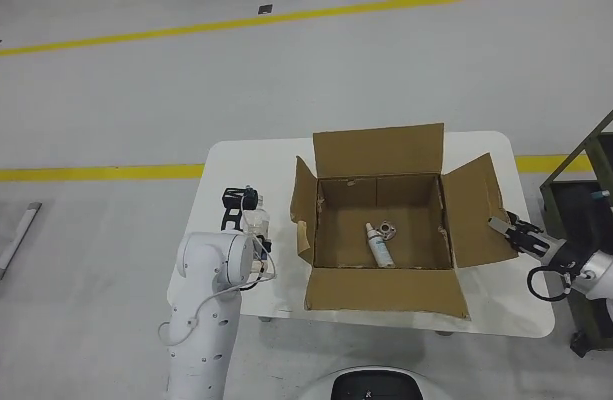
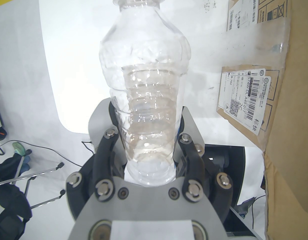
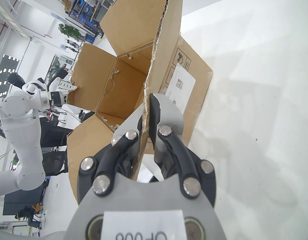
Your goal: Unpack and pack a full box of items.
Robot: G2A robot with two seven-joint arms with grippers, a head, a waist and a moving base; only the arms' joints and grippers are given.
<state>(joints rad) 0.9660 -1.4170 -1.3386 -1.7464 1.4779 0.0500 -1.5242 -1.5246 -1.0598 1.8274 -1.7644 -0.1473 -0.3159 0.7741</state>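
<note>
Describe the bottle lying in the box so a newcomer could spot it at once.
On the white table stands an open cardboard box. On its floor, near the middle, lies a slim white bottle beside a small grey part. It is opaque white, whereas the clear bottle is held in the left end effector outside the box.

White table (image 1: 241, 165), open cardboard box (image 1: 386, 290) standing on it

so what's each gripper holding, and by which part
Left gripper holds the clear bottle around its lower body, near the base. Right gripper pinches the box flap at its outer edge.
</note>
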